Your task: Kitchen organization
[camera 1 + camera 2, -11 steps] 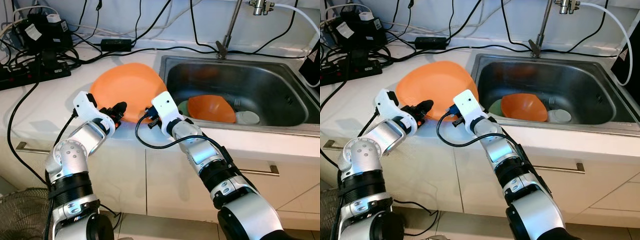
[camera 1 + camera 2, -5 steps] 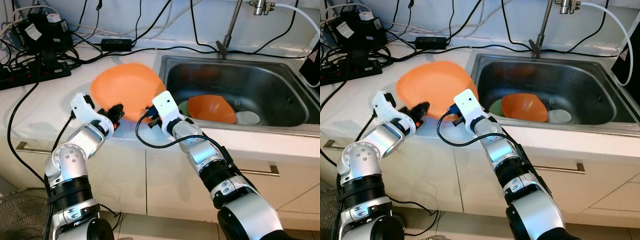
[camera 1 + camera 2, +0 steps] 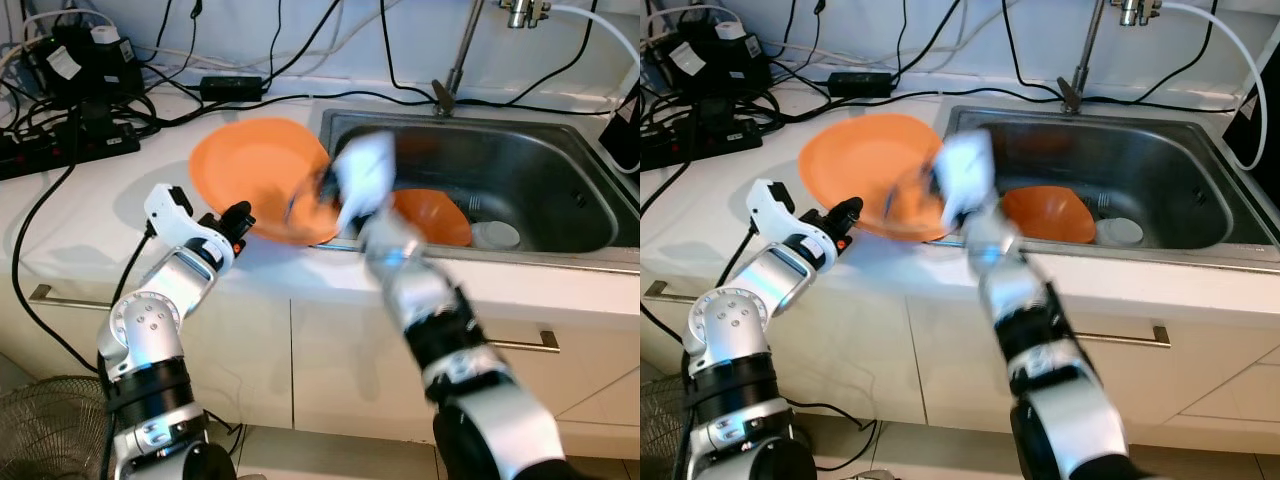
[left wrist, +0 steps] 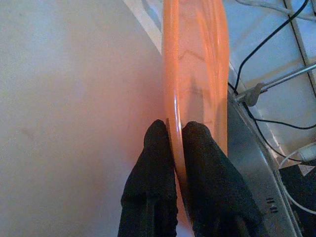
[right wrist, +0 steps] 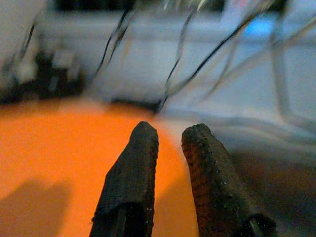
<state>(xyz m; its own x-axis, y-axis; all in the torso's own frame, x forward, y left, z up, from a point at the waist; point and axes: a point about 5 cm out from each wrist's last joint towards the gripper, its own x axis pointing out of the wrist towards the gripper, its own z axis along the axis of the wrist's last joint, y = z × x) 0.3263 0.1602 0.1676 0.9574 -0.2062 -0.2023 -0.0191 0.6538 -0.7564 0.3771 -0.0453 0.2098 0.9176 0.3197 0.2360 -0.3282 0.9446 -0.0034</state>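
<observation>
An orange plate lies tilted on the white counter just left of the sink. My left gripper is shut on its near rim. In the left wrist view, the black fingers pinch the plate's edge from both sides. My right arm is blurred with motion over the sink's left rim. My right gripper hovers above the plate's orange surface, its fingers a narrow gap apart with nothing between them. An orange bowl rests in the steel sink.
A small white dish lies beside the bowl in the sink. The tap rises behind the basin. Power strips and tangled black cables crowd the counter's back left. A fan stands on the floor at lower left.
My right arm has swung up and away from the plate's near edge toward the sink, now blurred. The plate has shifted slightly. My left gripper keeps its hold on the rim.
</observation>
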